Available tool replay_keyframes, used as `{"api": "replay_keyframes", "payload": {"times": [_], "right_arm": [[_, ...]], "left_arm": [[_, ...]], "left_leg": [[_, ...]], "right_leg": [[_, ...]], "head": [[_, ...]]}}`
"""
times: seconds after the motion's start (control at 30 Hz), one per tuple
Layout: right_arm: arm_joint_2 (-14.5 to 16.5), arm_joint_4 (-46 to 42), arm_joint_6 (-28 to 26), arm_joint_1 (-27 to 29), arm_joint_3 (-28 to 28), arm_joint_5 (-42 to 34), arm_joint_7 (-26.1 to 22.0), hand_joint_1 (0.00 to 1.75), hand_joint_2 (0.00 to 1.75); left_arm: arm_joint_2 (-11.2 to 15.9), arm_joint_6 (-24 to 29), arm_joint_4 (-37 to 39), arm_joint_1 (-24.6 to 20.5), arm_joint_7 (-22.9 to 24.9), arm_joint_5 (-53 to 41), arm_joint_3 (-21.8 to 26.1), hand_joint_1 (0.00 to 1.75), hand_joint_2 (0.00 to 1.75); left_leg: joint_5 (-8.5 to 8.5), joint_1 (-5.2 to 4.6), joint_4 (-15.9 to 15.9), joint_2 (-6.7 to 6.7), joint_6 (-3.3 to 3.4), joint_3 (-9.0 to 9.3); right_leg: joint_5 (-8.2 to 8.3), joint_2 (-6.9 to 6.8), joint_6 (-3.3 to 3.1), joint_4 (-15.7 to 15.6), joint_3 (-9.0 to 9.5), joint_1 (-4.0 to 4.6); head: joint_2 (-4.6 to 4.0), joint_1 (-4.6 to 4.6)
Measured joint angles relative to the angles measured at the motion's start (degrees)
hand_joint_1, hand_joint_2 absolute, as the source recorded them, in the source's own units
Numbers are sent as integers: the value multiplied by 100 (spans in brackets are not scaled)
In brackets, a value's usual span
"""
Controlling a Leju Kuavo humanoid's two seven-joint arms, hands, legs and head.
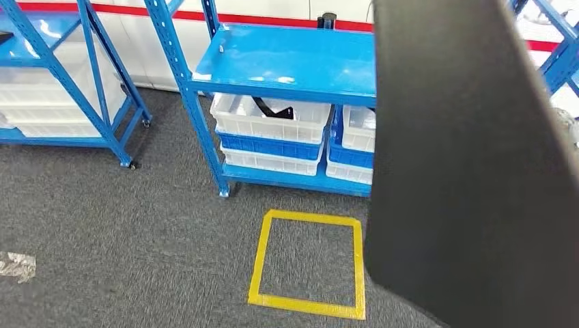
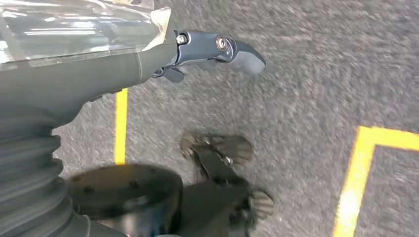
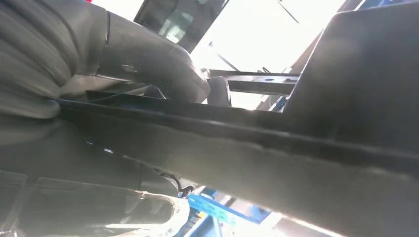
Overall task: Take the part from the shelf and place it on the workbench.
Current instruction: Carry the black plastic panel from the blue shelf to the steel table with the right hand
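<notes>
The black part (image 1: 471,157) is gripped by the right hand (image 3: 148,64), left hand (image 2: 217,49) hanging with fingers empty, carry step judged underway, workbench to be reached next

Several blue shelves (image 1: 287,65), several white bins (image 1: 270,117), one black part (image 1: 471,164).

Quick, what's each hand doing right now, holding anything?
Left hand: holds nothing, but open or closed cannot be told.
Right hand: grips the large black part.

Warehouse-style workshop: blue steel shelving (image 1: 287,65), stacked white bins (image 1: 270,119), yellow floor-tape square (image 1: 307,263).
</notes>
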Motion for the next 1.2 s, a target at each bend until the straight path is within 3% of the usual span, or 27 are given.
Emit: {"api": "replay_keyframes", "payload": {"times": [0.07,0.1,0.13,0.17,0.23,0.27,0.33,0.4,0.47,0.5,0.6,0.63,0.67,0.7,0.73,0.8,0.83,0.87,0.93,0.97,1.0,1.07,1.1,1.13,1.17,1.2], "right_arm": [[1,1,0,8,-9,-1,0,175,175],[2,1,0,13,-13,-1,0,175,175],[2,2,0,18,-16,-1,0,175,175],[2,2,0,21,-17,-1,0,175,175],[2,2,0,16,-18,4,0,175,175],[3,1,0,8,-20,13,0,175,175],[5,-1,1,4,-27,34,0,175,175],[7,-3,2,9,-34,47,0,175,175],[9,-1,3,11,-38,52,1,175,175],[23,0,5,15,-45,64,2,175,175],[74,0,9,37,-72,104,4,175,175],[82,-1,9,50,-77,108,4,175,175],[87,-1,9,63,-80,108,4,175,175],[91,-1,9,73,-85,108,4,175,175],[93,-2,9,77,-94,108,4,175,175],[95,-15,12,72,-116,108,3,175,175],[95,-22,16,63,-125,108,3,175,175],[96,-29,21,57,-130,108,1,175,175],[97,-30,26,59,-133,107,-3,175,175],[97,-29,28,69,-136,105,-4,175,175],[96,-28,34,79,-140,104,-4,175,175],[92,-27,51,96,-157,92,-4,175,175],[87,-27,60,111,-169,78,-5,175,175],[81,-27,67,133,-184,55,-9,175,175],[72,-27,72,159,-195,32,-14,175,175],[63,-27,75,183,-202,9,-22,175,175]], "left_arm": [[-2,0,-1,-6,2,0,0,0,175],[-7,0,-1,-6,2,0,0,0,175],[-10,-1,-1,-5,2,1,-1,0,175],[-14,-1,-2,-5,2,1,-1,0,175],[-16,-1,-2,-6,2,0,-1,0,175],[-17,-1,-2,-7,2,-2,-1,0,175],[-17,-1,-3,-10,2,-7,-1,0,175],[-17,-1,-4,-10,2,-10,-1,0,175],[-17,1,-4,-10,3,-11,-1,0,175],[-13,2,-3,-7,7,-22,-2,0,175],[-4,4,-2,-14,29,-73,-5,0,175],[-5,4,-4,-21,34,-81,-6,0,175],[-5,4,-7,-25,37,-85,-7,0,175],[-6,4,-12,-28,39,-89,-7,0,175],[-6,4,-20,-34,39,-93,-7,0,175],[-5,4,-39,-60,39,-105,-7,0,175],[-4,4,-45,-74,39,-109,-7,0,175],[-3,4,-48,-85,39,-111,-7,0,175],[-2,4,-48,-87,39,-111,-7,0,175],[1,4,-48,-87,39,-111,-7,0,175],[3,4,-48,-87,39,-111,-7,0,175],[8,1,-48,-91,32,-114,-8,0,175],[8,-2,-48,-92,26,-117,-9,0,175],[5,-4,-48,-91,20,-120,-11,0,175],[3,-7,-48,-91,14,-123,-13,0,175],[1,-7,-48,-91,12,-125,-16,0,175]], "left_leg": [[170,-15,7,18,42,-197],[248,-22,14,24,41,-302],[326,-26,22,30,38,-409],[400,-25,35,36,29,-515],[539,-18,83,43,-5,-717],[597,-23,123,39,-31,-807],[694,-40,184,29,-83,-915],[735,-47,197,26,-106,-940],[764,-46,190,25,-114,-942],[654,-32,267,16,-153,-986],[-314,62,1456,-14,-340,-1271],[-477,93,1849,-15,-376,-1294],[-406,120,1966,-15,-395,-1218],[-260,146,1863,-15,-407,-1034],[-137,172,1558,-16,-414,-746],[-169,186,701,-34,-404,-99],[-247,169,391,-45,-381,100],[-308,137,228,-53,-345,179],[-230,90,175,-38,-228,107],[-161,80,164,-23,-158,46],[-83,78,147,-7,-94,-29],[66,59,136,9,-16,-216],[137,44,137,12,-3,-316],[210,25,139,15,6,-413],[279,7,142,17,10,-505],[344,-7,145,18,8,-585]], "right_leg": [[-515,18,-68,701,-198,5],[-660,22,-54,1058,-247,6],[-681,23,-5,1296,-229,4],[-595,23,67,1352,-132,-1],[-356,22,187,877,343,-19],[-350,21,195,415,690,-16],[-500,32,109,-326,1182,12],[-594,43,40,-529,1280,37],[-581,42,29,-509,1256,42],[-511,32,-46,-491,1181,20],[-131,2,-256,-444,796,-45],[-37,3,-245,-435,689,-45],[29,3,-224,-422,596,-48],[88,4,-197,-405,507,-55],[138,5,-163,-381,433,-60],[220,2,-79,-338,325,-59],[264,-5,-29,-332,301,-57],[314,-14,22,-341,281,-63],[395,-24,112,-355,238,-83],[331,-19,113,-296,180,-90],[170,-13,79,-134,86,-88],[-337,4,-28,526,-159,-73],[-533,11,-45,921,-258,-62],[-617,16,-24,1232,-296,-51],[-583,18,21,1388,-260,-42],[-464,19,72,1343,-132,-36]], "head": [[0,13],[0,14],[0,13],[0,14],[0,15],[0,18],[0,1],[0,-20],[0,-19],[0,-23],[0,-47],[0,-51],[0,-53],[0,-55],[0,-55],[0,-51],[0,-45],[0,-41],[0,-36],[0,-37],[0,-29],[0,-14],[0,-5],[0,-4],[0,-3],[0,-4]]}}
